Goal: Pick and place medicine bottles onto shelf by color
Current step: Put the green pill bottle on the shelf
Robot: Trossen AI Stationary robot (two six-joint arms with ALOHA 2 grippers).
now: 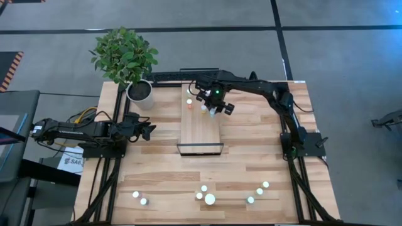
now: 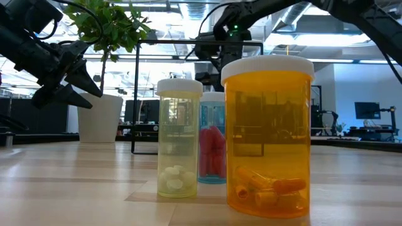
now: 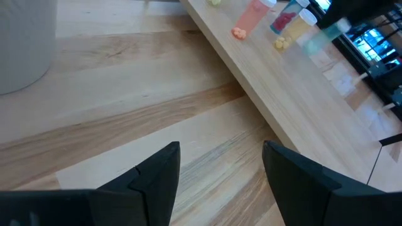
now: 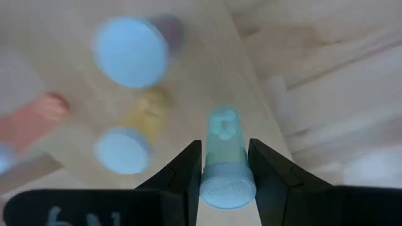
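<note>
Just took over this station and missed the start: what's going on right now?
The right gripper is shut on a teal bottle, holding it over the far end of the shelf, where a few bottles already stand. The left gripper is open and waits over bare table left of the shelf, near the white plant pot. About eight more bottles wait along the table's near edge.

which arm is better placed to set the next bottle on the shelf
Right. Its tool is shut on a teal bottle above the shelf, beside bottles already there. The left tool is open, empty, off the shelf.
</note>
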